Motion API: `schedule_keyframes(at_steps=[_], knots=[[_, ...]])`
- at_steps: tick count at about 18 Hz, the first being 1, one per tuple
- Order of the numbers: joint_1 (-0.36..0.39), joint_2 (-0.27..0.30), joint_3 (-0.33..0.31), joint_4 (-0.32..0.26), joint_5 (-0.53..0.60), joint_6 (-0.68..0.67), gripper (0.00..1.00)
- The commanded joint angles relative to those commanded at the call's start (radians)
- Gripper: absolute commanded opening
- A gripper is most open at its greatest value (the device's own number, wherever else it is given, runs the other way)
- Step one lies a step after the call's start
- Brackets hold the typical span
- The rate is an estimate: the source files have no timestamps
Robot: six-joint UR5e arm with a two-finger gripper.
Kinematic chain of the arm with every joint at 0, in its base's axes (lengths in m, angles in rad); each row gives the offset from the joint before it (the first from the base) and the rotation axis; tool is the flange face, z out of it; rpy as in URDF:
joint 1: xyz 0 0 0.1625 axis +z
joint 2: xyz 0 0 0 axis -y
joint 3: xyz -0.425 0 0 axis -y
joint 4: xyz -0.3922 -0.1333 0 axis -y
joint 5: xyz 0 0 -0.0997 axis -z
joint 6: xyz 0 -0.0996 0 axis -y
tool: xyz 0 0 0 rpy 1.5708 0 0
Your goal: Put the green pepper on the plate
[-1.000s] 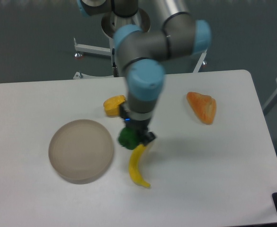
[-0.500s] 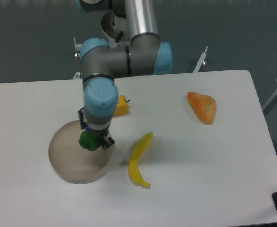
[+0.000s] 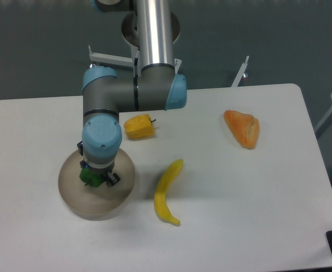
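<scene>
While the gripper (image 3: pixel 97 177) holds the pepper (image 3: pixel 88 177) clamped between its fingers over the middle of the plate (image 3: pixel 75 201), the step in hand is the set-down. Whether the pepper already touches the dish cannot be told. Lower straight down until it rests, then open gently, since the lumpy pepper may roll; the low rim should contain it.

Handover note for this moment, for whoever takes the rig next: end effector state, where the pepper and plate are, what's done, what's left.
End effector: shut on the green pepper, positioned over the plate.
Plate: front left of the table, beside the banana.
Done: pepper picked up and brought over the plate.
Left: release it on the plate, then retract. Whether the pepper touches the plate yet cannot be told from this view.
</scene>
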Motion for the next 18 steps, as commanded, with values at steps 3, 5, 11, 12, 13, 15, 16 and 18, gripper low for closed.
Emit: schedule_keyframes(at_steps=[3,5,11,12,13,15,16,18], knots=[[0.000,0.000,-0.011,0.052,0.011,0.000,1.00],[0.000,0.006,-0.018,0.058,0.034,0.000,1.00],[0.033,0.043,0.000,0.054,0.120,0.002,1.00],[0.069,0.055,-0.003,0.054,0.118,0.006,1.00],[0.112,0.069,0.002,0.063,0.120,0.015,1.00],[0.203,0.087,0.017,0.063,0.155,0.049,1.00],[0.243,0.092,0.017,0.057,0.161,0.125,1.00],[0.288,0.100,0.018,0.055,0.161,0.220,1.00]])
